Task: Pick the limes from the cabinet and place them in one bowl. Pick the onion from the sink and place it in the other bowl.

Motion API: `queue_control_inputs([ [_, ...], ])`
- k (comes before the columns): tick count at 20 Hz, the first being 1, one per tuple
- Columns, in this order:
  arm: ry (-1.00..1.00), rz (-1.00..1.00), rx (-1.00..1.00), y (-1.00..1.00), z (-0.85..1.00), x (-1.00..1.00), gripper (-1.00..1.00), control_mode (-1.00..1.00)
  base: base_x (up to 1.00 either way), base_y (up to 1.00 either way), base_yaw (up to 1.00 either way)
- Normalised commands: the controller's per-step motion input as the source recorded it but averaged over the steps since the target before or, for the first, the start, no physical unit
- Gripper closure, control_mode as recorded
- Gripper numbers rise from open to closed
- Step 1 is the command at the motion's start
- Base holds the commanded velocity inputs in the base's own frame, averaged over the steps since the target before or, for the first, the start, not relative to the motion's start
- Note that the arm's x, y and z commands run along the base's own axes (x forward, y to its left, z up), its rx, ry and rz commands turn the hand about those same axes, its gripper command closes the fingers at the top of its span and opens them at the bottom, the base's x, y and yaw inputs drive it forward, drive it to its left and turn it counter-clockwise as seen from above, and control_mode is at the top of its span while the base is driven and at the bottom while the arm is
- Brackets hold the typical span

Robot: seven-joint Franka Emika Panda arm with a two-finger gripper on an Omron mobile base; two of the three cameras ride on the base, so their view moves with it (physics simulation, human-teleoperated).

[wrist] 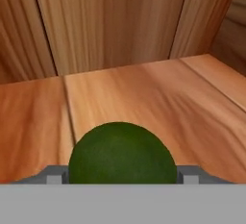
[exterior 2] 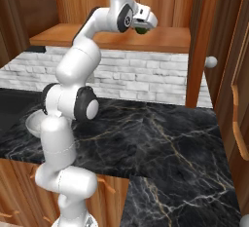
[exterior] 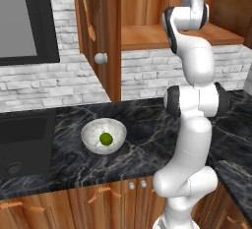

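The tool point(exterior 2: 144, 27) is closed on the darker lime point(wrist: 121, 153) just above the cabinet shelf point(exterior 2: 165, 38). The speckled bowl point(exterior: 91, 137) (already holding the brighter lime point(exterior: 106, 138)) sits on the surface point(exterior: 147, 139) below, to the tool's left.

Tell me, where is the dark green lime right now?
The dark lime sits between the gripper fingers, up in the open cabinet just above its wooden shelf, in the hand view.
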Motion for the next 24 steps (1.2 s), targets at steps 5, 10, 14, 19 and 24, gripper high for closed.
queue_control_inputs([
  [5, -0.08, -0.06, 0.01, 0.13, 0.11, -0.17, 1.00, -1.00, 0.00, 0.00, 0.00],
  [10, -0.29, -0.02, -0.02, 0.23, 0.03, -0.29, 1.00, -1.00, 0.00, 0.00, 0.00],
  [14, -0.25, 0.00, -0.03, 0.09, -0.02, -0.52, 1.00, -1.00, 0.00, 0.00, 0.00],
  [19, -0.02, 0.02, 0.04, 0.08, 0.06, -0.89, 1.00, -1.00, 0.00, 0.00, 0.00],
  [24, 0.10, 0.00, 0.10, 0.18, 0.19, -0.93, 1.00, -1.00, 0.00, 0.00, 0.00],
])
